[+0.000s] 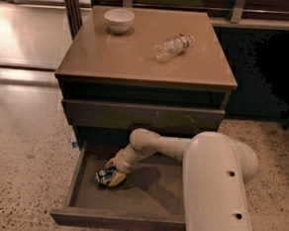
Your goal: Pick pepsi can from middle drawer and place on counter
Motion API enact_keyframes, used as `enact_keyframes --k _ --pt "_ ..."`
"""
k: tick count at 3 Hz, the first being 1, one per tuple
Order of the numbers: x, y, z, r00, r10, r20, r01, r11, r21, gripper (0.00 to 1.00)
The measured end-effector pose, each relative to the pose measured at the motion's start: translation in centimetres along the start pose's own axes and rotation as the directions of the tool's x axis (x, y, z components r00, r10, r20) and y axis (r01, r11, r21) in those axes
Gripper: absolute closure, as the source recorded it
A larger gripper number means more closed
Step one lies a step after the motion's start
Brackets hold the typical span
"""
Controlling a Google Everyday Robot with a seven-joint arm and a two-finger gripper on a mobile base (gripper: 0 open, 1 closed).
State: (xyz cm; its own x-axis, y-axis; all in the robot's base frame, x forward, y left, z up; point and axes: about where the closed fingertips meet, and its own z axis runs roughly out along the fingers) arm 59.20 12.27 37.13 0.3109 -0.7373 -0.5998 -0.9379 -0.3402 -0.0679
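The pepsi can (102, 177), dark blue with pale marks, lies on its side on the floor of the open drawer (144, 197), towards its left side. My gripper (111, 174) reaches down into the drawer from the right on the white arm. Its tan fingers (116, 180) are closed around the can's right end, and the can still rests low on the drawer floor. The tan counter (124, 56) tops the dark cabinet above the drawer.
A white bowl (118, 20) stands at the counter's back left. A clear plastic bottle (172, 47) lies on its side at the counter's right. A closed drawer front (142, 115) sits above the open drawer. My white arm's bulk (218, 192) covers the drawer's right part.
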Motion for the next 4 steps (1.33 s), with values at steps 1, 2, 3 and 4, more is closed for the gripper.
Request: enact_keyframes --k 1,2,3,4 --pt "0.0 0.0 0.0 1.0 0.0 0.0 0.0 1.0 0.0 1.0" --pt "0.0 0.0 0.0 1.0 0.0 0.0 0.0 1.0 0.0 1.0" --pt "-0.7 0.2 -1.0 0.999 -0.012 0.033 0.011 0.9998 0.015 1.0" --pt "-3.0 0.4 -4.8 0.997 -0.052 0.058 0.049 0.9976 0.049 1.0"
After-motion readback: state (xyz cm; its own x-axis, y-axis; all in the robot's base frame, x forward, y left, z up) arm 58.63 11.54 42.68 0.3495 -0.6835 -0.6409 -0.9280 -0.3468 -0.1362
